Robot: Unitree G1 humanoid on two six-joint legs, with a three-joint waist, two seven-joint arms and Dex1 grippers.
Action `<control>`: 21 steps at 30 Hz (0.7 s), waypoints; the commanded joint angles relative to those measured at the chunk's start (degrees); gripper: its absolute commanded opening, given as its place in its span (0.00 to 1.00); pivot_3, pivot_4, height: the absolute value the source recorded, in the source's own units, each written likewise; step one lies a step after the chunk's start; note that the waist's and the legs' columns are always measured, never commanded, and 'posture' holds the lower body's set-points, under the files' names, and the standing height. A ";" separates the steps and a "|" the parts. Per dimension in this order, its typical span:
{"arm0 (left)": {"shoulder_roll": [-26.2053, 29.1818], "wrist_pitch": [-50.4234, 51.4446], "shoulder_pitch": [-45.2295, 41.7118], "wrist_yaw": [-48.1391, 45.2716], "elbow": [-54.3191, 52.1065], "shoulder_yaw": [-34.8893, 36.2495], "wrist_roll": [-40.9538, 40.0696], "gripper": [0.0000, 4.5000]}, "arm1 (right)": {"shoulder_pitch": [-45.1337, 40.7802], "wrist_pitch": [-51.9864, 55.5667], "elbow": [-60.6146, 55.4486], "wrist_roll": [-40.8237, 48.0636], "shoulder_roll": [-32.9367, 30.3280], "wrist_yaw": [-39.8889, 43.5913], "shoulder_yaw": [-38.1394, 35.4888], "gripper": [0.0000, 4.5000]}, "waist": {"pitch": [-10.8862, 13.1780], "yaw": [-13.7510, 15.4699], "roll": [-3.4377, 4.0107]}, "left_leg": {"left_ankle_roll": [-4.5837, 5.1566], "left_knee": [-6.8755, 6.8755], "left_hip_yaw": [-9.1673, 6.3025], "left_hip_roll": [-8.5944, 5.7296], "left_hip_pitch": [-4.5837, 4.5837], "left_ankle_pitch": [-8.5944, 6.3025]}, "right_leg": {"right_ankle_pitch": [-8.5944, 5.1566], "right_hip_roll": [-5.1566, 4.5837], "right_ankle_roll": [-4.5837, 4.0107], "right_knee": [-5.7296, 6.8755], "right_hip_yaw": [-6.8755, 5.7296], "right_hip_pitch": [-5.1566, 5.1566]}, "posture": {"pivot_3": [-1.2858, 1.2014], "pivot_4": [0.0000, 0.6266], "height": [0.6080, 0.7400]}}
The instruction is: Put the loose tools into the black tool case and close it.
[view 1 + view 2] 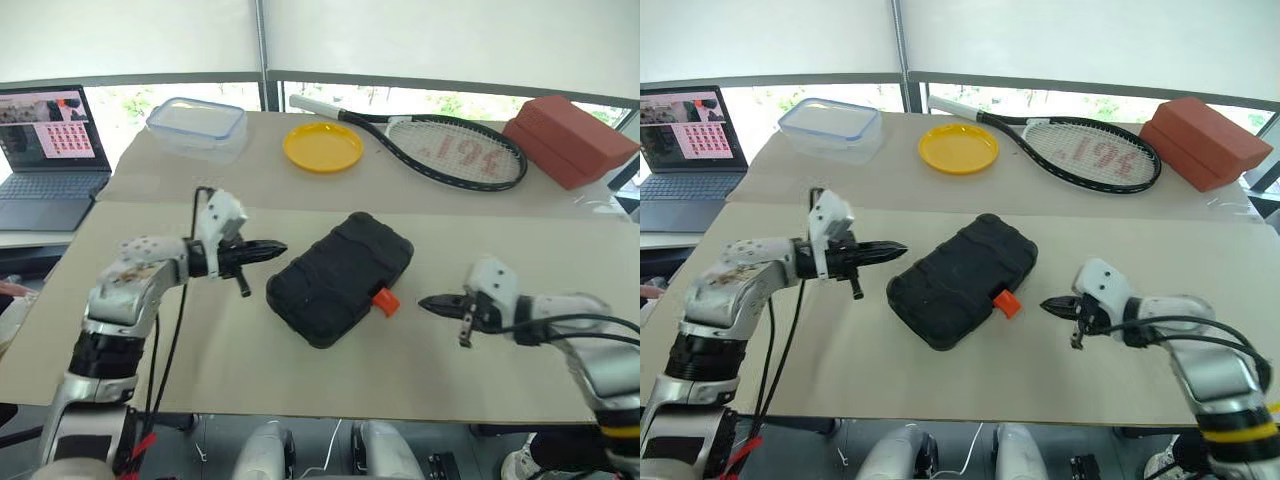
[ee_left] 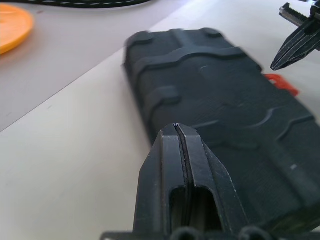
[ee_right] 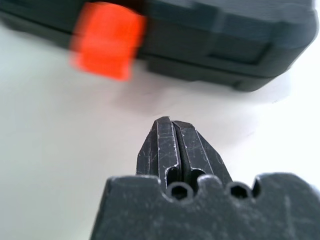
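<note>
The black moulded-plastic tool case [image 1: 340,278], a rounded rectangle with a ribbed lid, lies closed and flat on the pale beige surface [image 1: 200,350], turned at a slant, with its orange latch [image 1: 385,300] on the edge that faces the robot's right side. No loose tools lie on the surface around it

The left gripper [image 1: 277,247] hangs above the surface just beside the case's left end, apart from it, its two black fingers pressed together with nothing between them; the left wrist view shows them as one closed wedge with the case's lid stretching away beyond the tip. The right gripper [image 1: 428,302] hangs near the latch, a small gap away from it, pointing toward the case, and its fingers are likewise pressed together on nothing; the right wrist view shows the latch and the case's side wall just ahead of the closed tip

At the far side of the surface stand a clear plastic lidded box [image 1: 198,124], a round yellow plate [image 1: 323,146], a black-framed tennis racket [image 1: 460,150] with white strings and red lettering, and two stacked red-brown blocks [image 1: 570,138]. An open laptop [image 1: 48,150] sits on a separate table to the left
</note>
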 commanded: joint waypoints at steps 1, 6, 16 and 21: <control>-2.20 -0.32 -2.51 0.33 -0.06 -3.16 0.76 0.00 | 2.07 4.62 -7.59 3.54 -2.52 0.40 -2.11 0.02 | 0.01 -0.27 -0.01 | 0.08 0.01 0.01 -0.01 0.04 -0.05 | -0.01 0.01 0.01 -0.07 0.05 0.00 | 0.52 0.24 1.00; -4.86 -2.95 -4.48 0.79 3.59 -6.82 3.64 0.00 | 0.78 6.56 -9.14 3.43 -1.42 -1.77 1.10 0.02 | 0.02 -0.28 -0.03 | 0.26 0.03 -0.01 -0.11 0.12 -0.15 | -0.01 0.07 0.00 0.04 0.05 -0.01 | 0.52 0.24 1.00; -7.02 -4.99 -4.38 1.38 9.12 -9.33 7.02 0.00 | -6.87 7.38 -8.14 3.33 2.75 -4.24 7.35 0.02 | 0.02 0.02 -0.02 | 0.26 0.18 -0.04 -0.12 -0.02 -0.13 | -0.01 0.05 0.00 0.02 0.01 -0.04 | 0.52 0.24 1.00; -6.97 -4.69 -3.26 1.28 7.66 -10.14 6.93 0.00 | -7.58 7.10 -7.35 3.39 2.80 -4.27 7.47 0.02 | 0.01 0.04 -0.02 | 0.26 0.16 -0.05 -0.06 0.01 -0.14 | -0.02 0.04 0.00 0.03 0.01 -0.02 | 0.52 0.24 1.00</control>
